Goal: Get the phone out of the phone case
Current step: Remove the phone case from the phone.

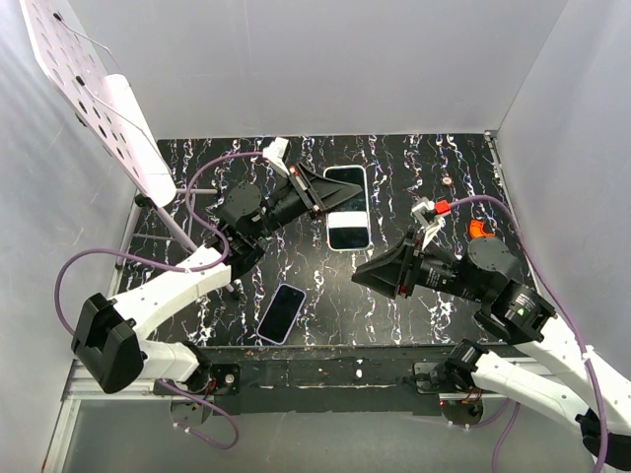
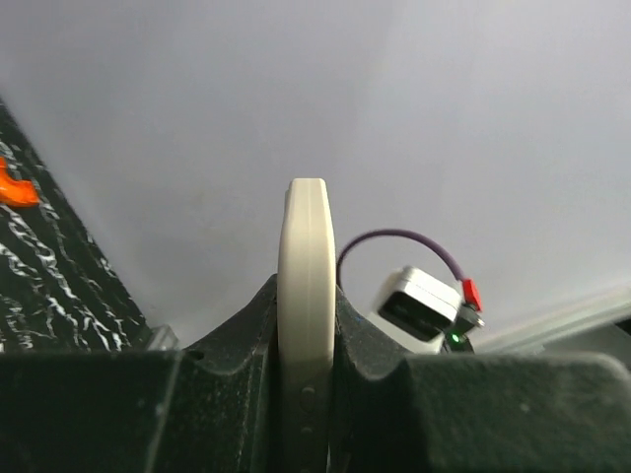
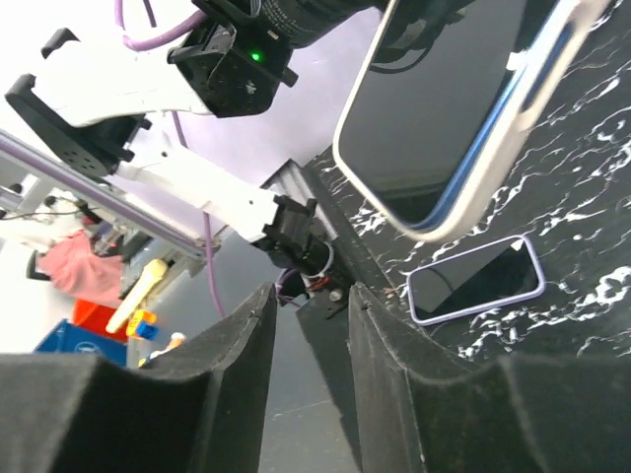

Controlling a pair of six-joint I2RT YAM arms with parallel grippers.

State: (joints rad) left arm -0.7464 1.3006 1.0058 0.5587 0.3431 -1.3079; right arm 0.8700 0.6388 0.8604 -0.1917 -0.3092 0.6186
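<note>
Left gripper (image 1: 320,194) is clamped on the phone case (image 2: 304,246). On the left wrist cam the white case stands edge-on, with a finger pressed against each face. The phone (image 1: 346,187) is in the case, screen up, and held off the black marbled table (image 1: 414,177) toward the back centre.

From the right wrist cam I'm looking at the phone's dark screen (image 3: 444,99). It's tilted, with the white rim wrapping the end and both long sides. A blue band shows between the glass and the white rim along one long side. I can't tell from here whether that's the phone's frame lifting off the case or just the edge of it.

Right gripper (image 1: 367,274) sits lower and in front of the cased phone, pointing left and not touching it. Its fingers (image 3: 237,365) are a narrow gap apart with nothing between them.

A second phone (image 1: 282,313) in a lavender case lies flat on the table, screen up, near the front edge. It's between the arm bases, closer to the left one, and well apart from both grippers. It's also visible on the right wrist cam (image 3: 476,281), below the held phone.

A white perforated board (image 1: 89,99) leans in the back-left corner.
</note>
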